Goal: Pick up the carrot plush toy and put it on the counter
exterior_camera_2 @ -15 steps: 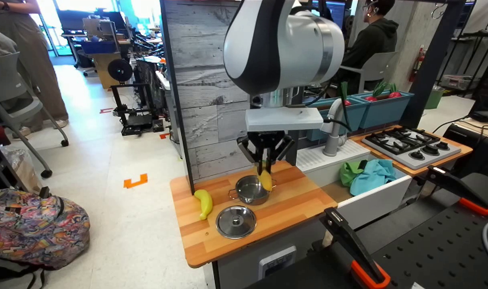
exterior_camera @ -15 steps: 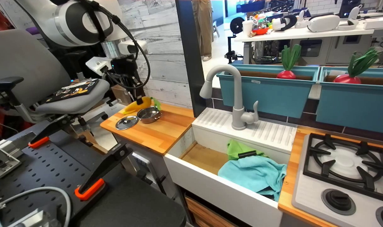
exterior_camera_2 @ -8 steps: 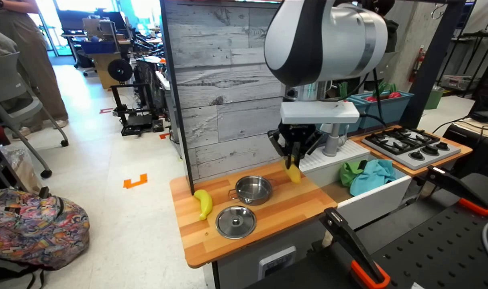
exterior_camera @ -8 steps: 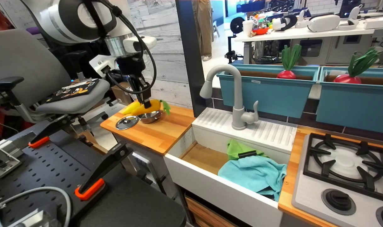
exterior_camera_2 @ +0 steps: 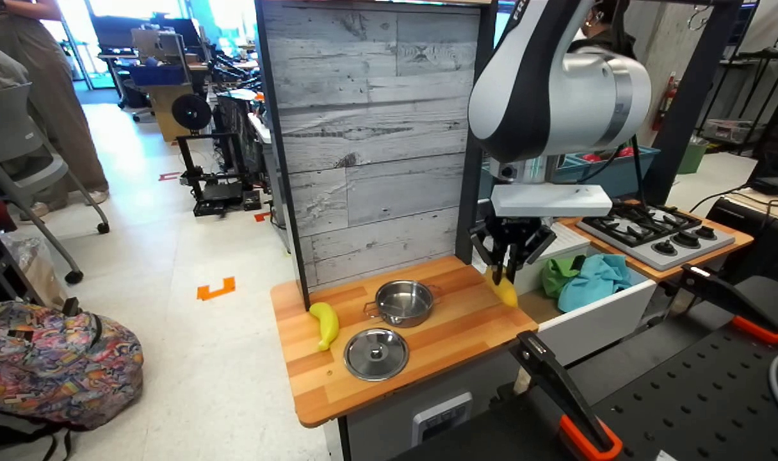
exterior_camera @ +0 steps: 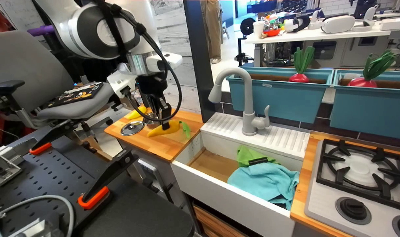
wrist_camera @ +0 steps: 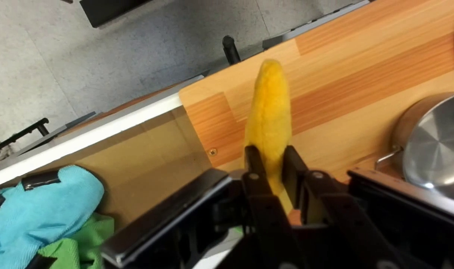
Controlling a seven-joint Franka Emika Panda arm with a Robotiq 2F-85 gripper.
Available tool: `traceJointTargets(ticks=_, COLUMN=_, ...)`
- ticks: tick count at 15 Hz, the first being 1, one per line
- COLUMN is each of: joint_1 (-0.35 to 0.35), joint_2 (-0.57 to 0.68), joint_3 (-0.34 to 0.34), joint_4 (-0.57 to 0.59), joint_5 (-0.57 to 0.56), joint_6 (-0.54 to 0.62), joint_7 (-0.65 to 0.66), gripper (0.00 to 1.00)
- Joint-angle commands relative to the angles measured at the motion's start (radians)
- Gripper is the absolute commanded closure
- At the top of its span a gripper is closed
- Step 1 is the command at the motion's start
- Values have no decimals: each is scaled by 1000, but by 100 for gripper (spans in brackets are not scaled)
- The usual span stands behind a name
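Over the counter [exterior_camera_2: 453, 326], near the sink [exterior_camera: 232, 202], the carrot plush toy [wrist_camera: 270, 104] is pinched by the gripper [wrist_camera: 270, 153] (contact between toy and counter cannot be judged). Placing seems the step in hand; next, the toy should be lowered gently and released.

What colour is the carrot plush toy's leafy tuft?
Green; the leafy tuft shows best in an exterior view.

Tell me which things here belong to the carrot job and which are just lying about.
For the job: carrot plush toy, gripper holding it, counter.

Just lying about: yellow banana toy, steel pot, pot lid, blue cloth, green cloth.
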Motion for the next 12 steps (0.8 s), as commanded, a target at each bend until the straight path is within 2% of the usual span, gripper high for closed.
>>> traceJointTargets(ticks=1, joint_1=-31, joint_2=82, joint_3=27, joint_4=75, joint_5=22, joint_6=0, joint_7=-26, gripper=100)
traceJointTargets(ticks=3, joint_1=-22, joint_2=114, joint_3=22, joint_4=106, joint_5=17, joint_6=-10, joint_7=-19, gripper=100)
traceJointTargets(ticks=4, joint_1=-15, joint_2=124, joint_3=19, joint_4=119, joint_5=14, joint_6=-17, joint_7=-15, gripper=75)
traceJointTargets(ticks=6, joint_1=-13, joint_2=139, joint_3=24, joint_4=138, joint_5=12, joint_6=-25, joint_7=-20, gripper=65)
traceJointTargets(ticks=12, joint_1=30, joint_2=133, joint_3=21, joint_4=152, joint_5=1, joint_6=-46, joint_7=-4, gripper=10)
